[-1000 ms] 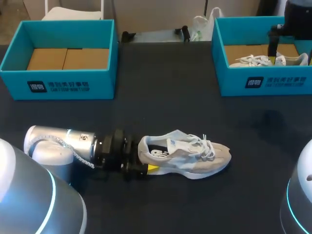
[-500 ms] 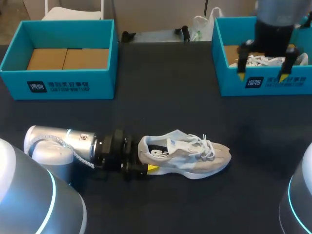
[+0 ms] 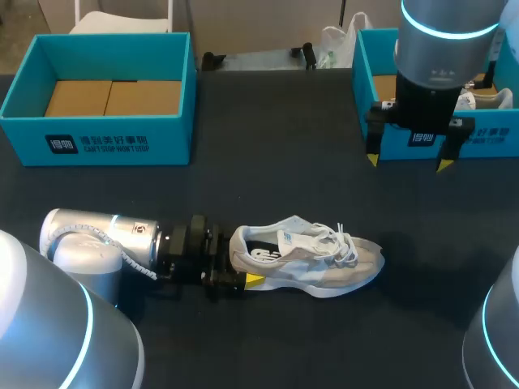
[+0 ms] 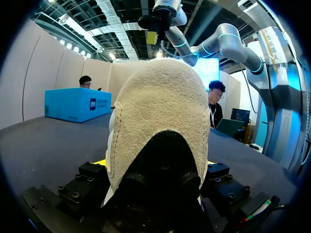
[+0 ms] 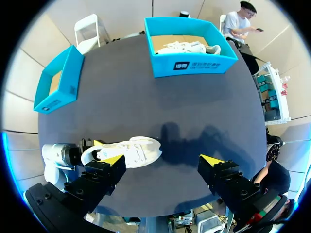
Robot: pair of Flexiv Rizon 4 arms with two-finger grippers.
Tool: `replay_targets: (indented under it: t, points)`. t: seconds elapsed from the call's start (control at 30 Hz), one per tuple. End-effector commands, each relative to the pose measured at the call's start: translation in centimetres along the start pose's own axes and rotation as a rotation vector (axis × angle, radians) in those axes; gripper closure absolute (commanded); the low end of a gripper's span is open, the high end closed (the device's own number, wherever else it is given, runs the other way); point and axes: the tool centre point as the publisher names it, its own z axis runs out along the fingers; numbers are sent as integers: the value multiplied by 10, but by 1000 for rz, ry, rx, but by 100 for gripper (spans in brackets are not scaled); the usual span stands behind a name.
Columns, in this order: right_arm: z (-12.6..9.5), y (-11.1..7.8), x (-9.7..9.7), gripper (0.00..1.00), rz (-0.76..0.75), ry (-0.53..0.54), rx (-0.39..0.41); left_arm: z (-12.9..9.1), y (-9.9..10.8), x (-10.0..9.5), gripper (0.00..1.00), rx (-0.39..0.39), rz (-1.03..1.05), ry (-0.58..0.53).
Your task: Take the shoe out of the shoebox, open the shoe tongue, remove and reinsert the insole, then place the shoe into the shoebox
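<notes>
Shoe (image 3: 312, 259) is lying near the front of the surface (image 3: 276, 154). The left gripper (image 3: 246, 280) is clamping its heel and blocking that end, while the toe and lace side are lying open to approach. The wide strip between shoe and boxes is offering passage. The right gripper (image 3: 408, 164) is hanging with fingers spread in front of the right shoebox (image 3: 499, 139), screening its front wall. A second shoe (image 3: 482, 100) is taking up room inside. The left shoebox (image 3: 97, 144) is standing reachable from above.

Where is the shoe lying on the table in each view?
Head view: the shoe lies lower middle, heel in the left gripper.
Left wrist view: the shoe fills the middle, heel-first, inside that gripper.
Right wrist view: the shoe on the table, ahead of the right gripper.
Shared landmark: the left gripper at the heel.
</notes>
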Motion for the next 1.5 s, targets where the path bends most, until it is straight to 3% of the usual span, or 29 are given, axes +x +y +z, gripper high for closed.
replay_targets:
  t: [0.03, 0.27, 0.43, 0.57, 0.93, 1.17, 1.5]
  points:
    - [4, -7, 15, 0, 6, 9, -5, 0, 0, 1, 100, 1, 0, -4]
    - [14, -38, 80, 0, -22, -22, -8, 0, 0, 1, 100, 1, 0, -4]
    - [13, -55, 109, 0, -19, -38, -16, 0, 0, 1, 100, 1, 0, -4]
    - [17, -65, 129, 0, -39, 31, 16, 0, 0, 1, 100, 1, 0, -4]
    - [17, -65, 129, 0, -39, 31, 16, 0, 0, 1, 100, 1, 0, -4]
    - [47, -89, 163, 0, -50, -90, 43, 0, 0, 1, 100, 1, 0, -4]
    - [65, -98, 176, 0, -19, -159, 31, 0, 0, 1, 100, 1, 0, -4]
